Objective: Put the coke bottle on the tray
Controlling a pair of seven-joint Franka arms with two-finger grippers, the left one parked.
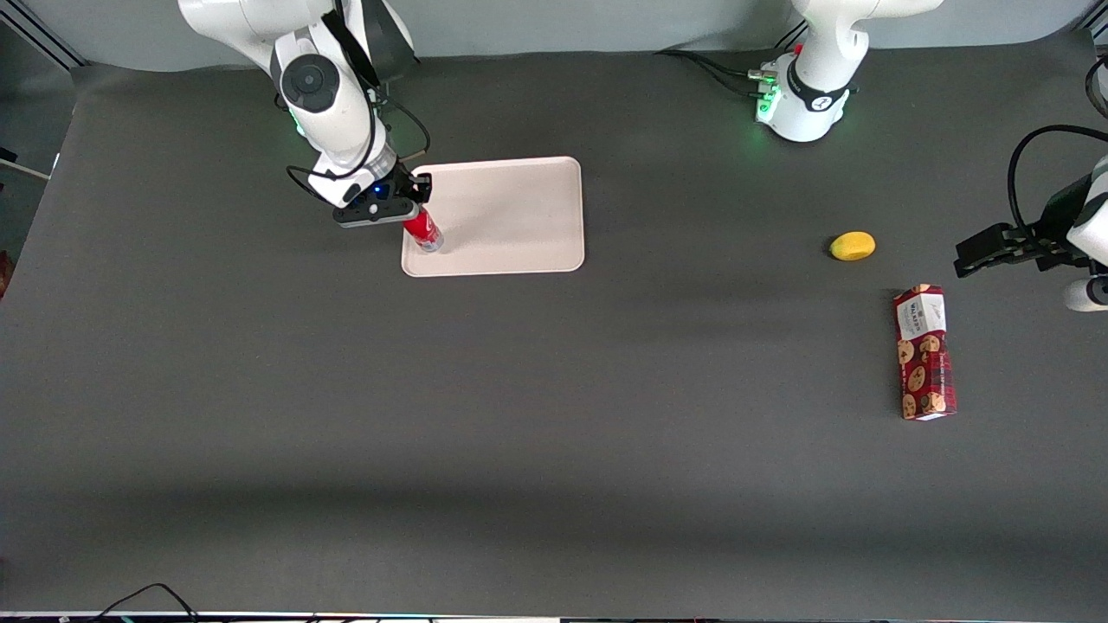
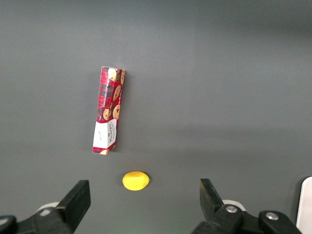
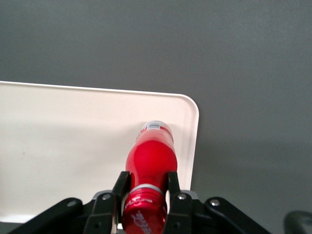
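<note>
The coke bottle [image 1: 424, 232] is a small red bottle with a red cap and a clear base. My right gripper [image 1: 414, 213] is shut on its neck just below the cap, and the bottle leans a little. Its base is at the surface of the pale pinkish-beige tray [image 1: 511, 216], in the corner nearest the front camera at the working arm's end. In the right wrist view the fingers [image 3: 120, 187] press both sides of the bottle [image 3: 151, 156], with its base close to the tray's rounded corner rim [image 3: 192, 109]. I cannot tell whether the base touches the tray.
A long red cookie box [image 1: 924, 352] and a small yellow fruit [image 1: 853, 246] lie on the dark table toward the parked arm's end. Both also show in the left wrist view, the box [image 2: 108, 110] and the fruit [image 2: 135, 180].
</note>
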